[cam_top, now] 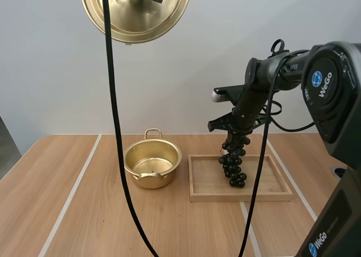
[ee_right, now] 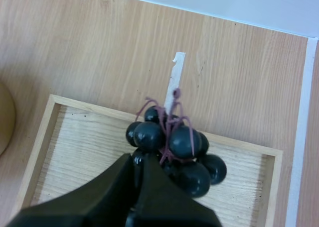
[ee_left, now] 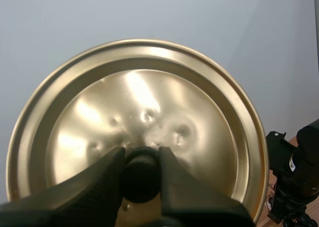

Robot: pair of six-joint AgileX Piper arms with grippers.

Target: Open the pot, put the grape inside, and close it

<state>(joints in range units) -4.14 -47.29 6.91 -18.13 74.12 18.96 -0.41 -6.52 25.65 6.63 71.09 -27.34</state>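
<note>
Golden pot (cam_top: 150,180), one; lid (cam_top: 144,20), one (aloft); grape bunch (cam_top: 233,164), one.

Right hand (ee_right: 138,168) pinching grapes (ee_right: 182,142), seemingly lifted, over wooden tray (ee_right: 75,147)

Lit brightly and evenly throughout. Glaring in broad pale streaks on the round golden metal lid (ee_left: 149,102) just beyond the left claw (ee_left: 141,157). Glinting in small spots on the dark glossy grape bunch (ee_right: 182,140) at the right claw (ee_right: 137,167). Barely shadowed on the light wooden table (ee_right: 89,43) beneath it.
</note>
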